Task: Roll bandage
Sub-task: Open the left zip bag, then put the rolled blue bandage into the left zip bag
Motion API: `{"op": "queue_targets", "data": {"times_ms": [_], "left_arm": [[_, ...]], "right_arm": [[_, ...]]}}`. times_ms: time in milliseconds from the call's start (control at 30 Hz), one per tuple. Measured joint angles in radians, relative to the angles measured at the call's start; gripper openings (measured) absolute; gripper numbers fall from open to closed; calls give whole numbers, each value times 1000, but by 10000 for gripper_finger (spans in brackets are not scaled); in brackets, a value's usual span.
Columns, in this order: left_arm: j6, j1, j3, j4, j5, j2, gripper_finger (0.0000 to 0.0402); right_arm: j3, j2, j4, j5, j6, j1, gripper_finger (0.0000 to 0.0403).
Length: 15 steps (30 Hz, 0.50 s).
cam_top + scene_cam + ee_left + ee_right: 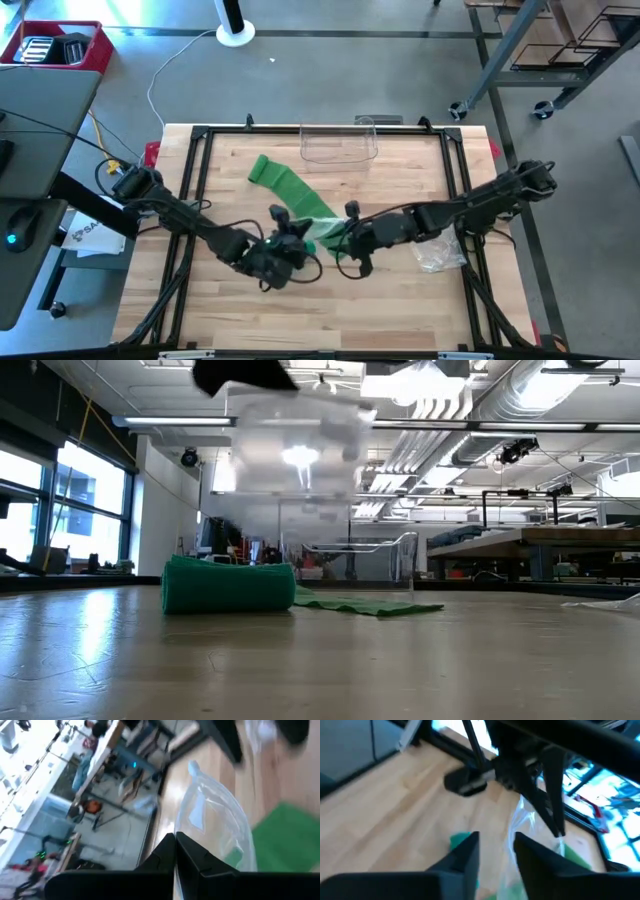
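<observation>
Your desk [400, 310] carries the green bandage [290, 190] as a long strip whose axis runs diagonally, from its free end near the clear plastic container [338, 146] at the far edge down toward the middle, where both arms meet. In the low view the rolled part [228, 586] lies on its side with the loose tail spread flat behind it, so the roll's axis lies across the strip and any further rolling has to travel along the strip toward the container. Your left end effector [283, 250] sits at the near, rolled end with its fingers pressed together, and a clear plastic bag [220, 820] shows just ahead of them in the left wrist view. Your right end effector [352, 240] is just beside it on the other side of the strip, fingers spread apart and still opening. Both are about equally near the roll; the unrolled length lies away from both.
</observation>
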Motion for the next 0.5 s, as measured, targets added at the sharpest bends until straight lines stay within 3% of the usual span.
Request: {"op": "queue_targets", "data": {"times_ms": [233,367,500], "left_arm": [[-480,-1,13,-529,40,0,0],[-751,-1,-2,-754,73,0,0],[-979,-5,-25,-924,114,0,0]], "right_arm": [[0,69,69,-185,85,-52,202],[0,189,150,-280,111,-77,216],[0,301,212,-289,112,-109,218]]}}
